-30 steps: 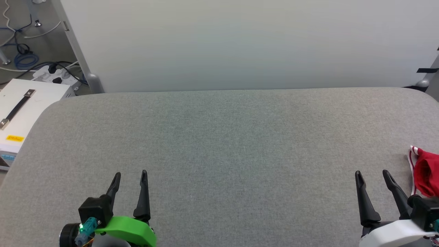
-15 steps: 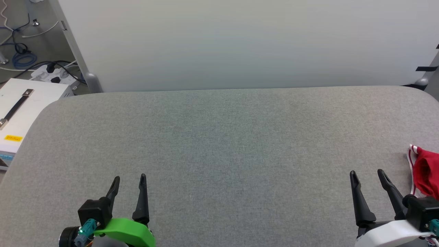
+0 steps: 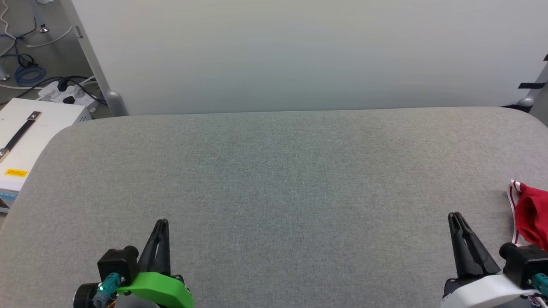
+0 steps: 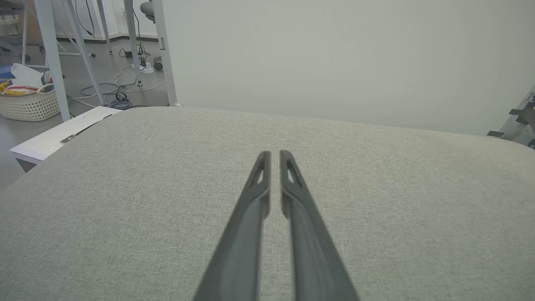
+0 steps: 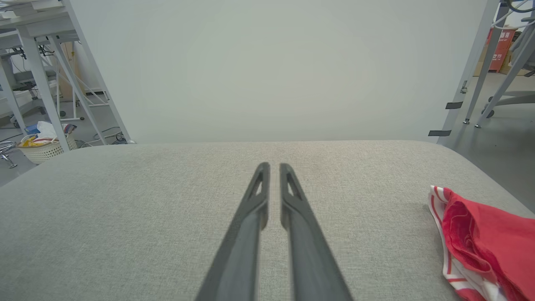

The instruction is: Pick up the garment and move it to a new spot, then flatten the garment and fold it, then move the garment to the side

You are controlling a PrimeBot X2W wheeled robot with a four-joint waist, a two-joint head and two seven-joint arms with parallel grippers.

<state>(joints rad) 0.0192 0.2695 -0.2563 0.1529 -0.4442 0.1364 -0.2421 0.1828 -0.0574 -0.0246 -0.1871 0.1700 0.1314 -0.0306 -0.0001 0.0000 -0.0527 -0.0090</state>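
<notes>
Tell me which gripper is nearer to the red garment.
Right. The right gripper sits just left of the garment, apart from it, near the right edge of the table. The left gripper is far across the table, on the opposite side.

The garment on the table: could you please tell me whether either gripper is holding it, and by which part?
Nothing is held. The left gripper and right gripper are shut on nothing; the garment lies apart on the table.

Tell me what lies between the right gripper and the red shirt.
Nothing: bare grey tabletop separates the right gripper from the red shirt, as the head view and right wrist view both show.
</notes>
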